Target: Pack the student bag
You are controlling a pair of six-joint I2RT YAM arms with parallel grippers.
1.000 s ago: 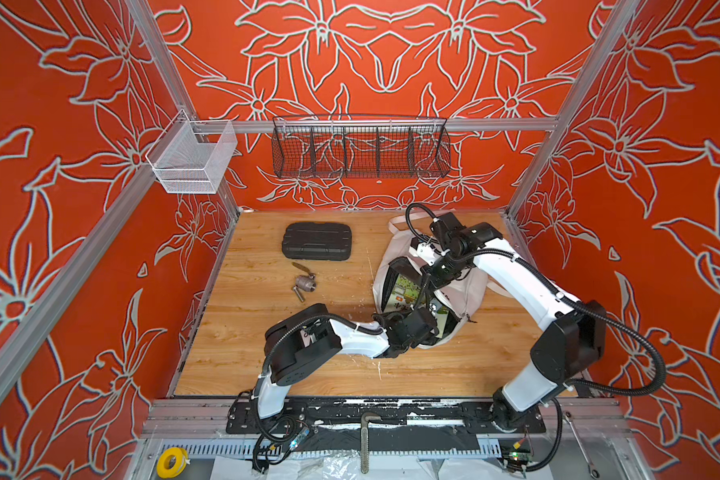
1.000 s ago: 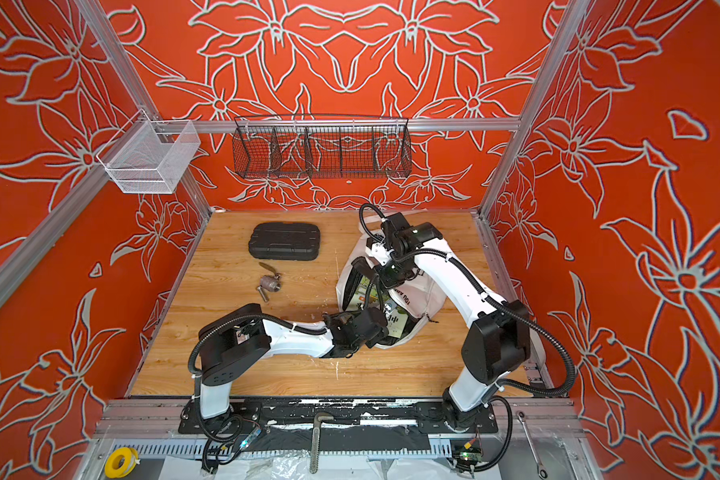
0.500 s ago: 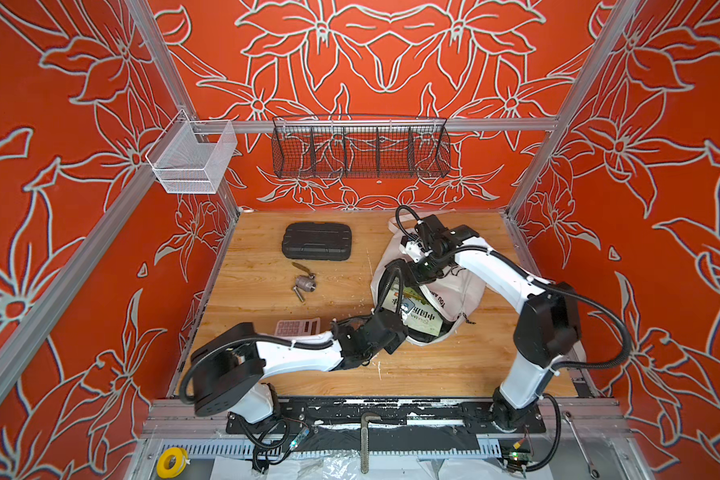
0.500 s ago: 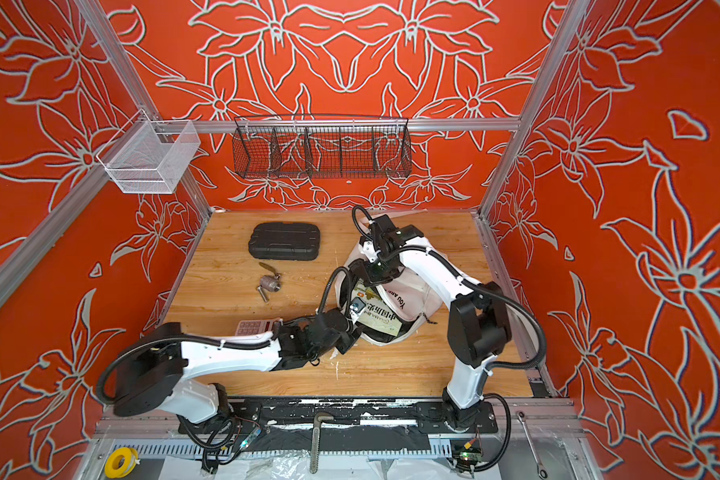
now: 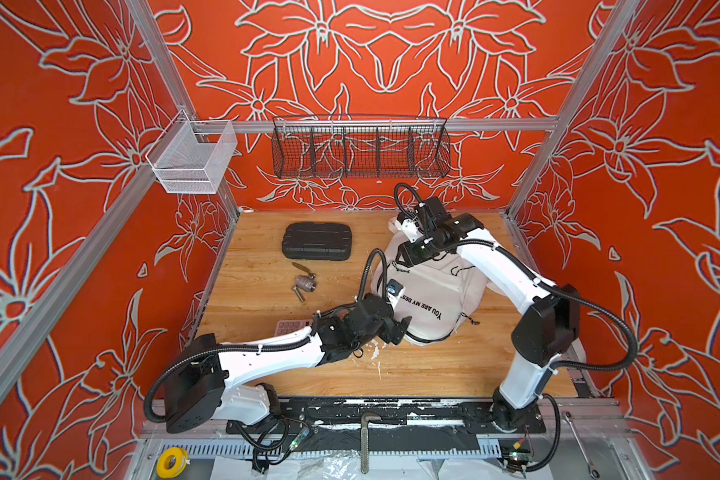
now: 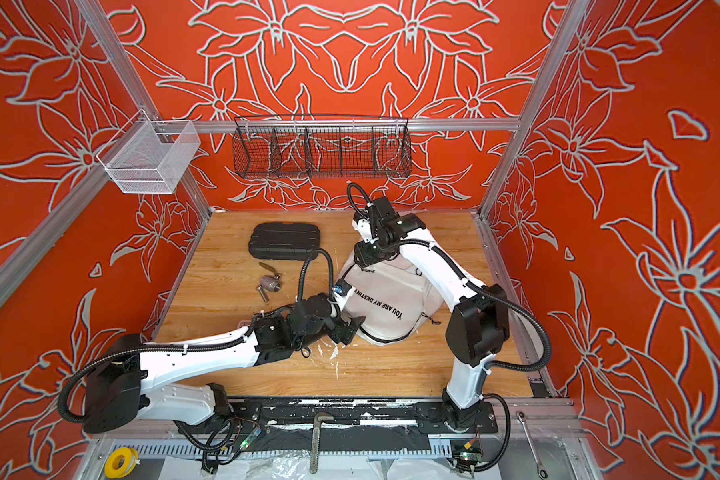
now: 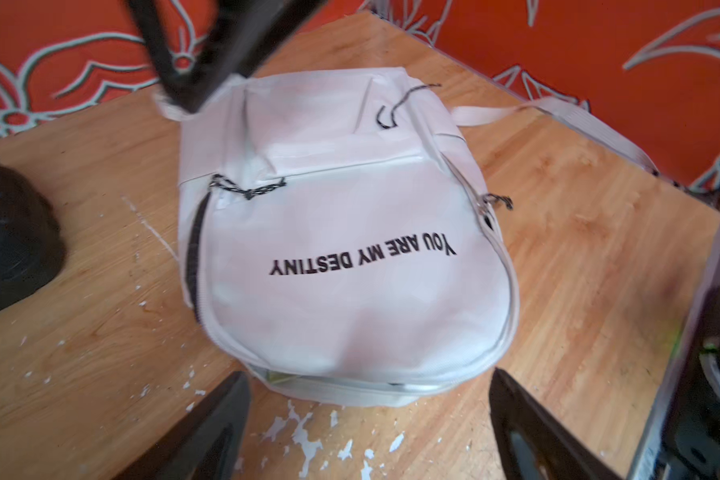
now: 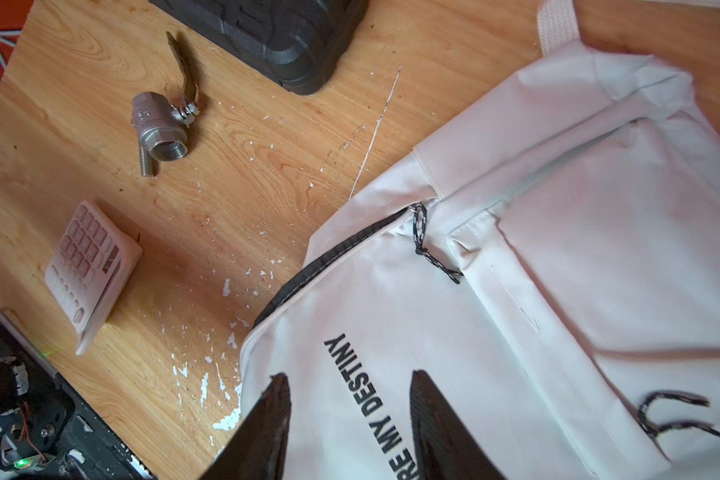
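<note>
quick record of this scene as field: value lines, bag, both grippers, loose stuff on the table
student bag: lying flat on the wooden table, print facing up, main zip partly open
left gripper: jaws wide open, at the bag's near edge, holding nothing
right gripper: jaws open above the bag, holding nothing
loose items: black case, metal valve, calculator, all outside the bag

Left arm (image 5: 267, 357) and right arm (image 5: 499, 266): white shells, black joint housings, black corrugated conduit (image 5: 591, 366) behind the fingers (image 7: 213, 424). Left gripper (image 7: 368, 372), right gripper (image 8: 348, 373): black tapered fingers.
</note>
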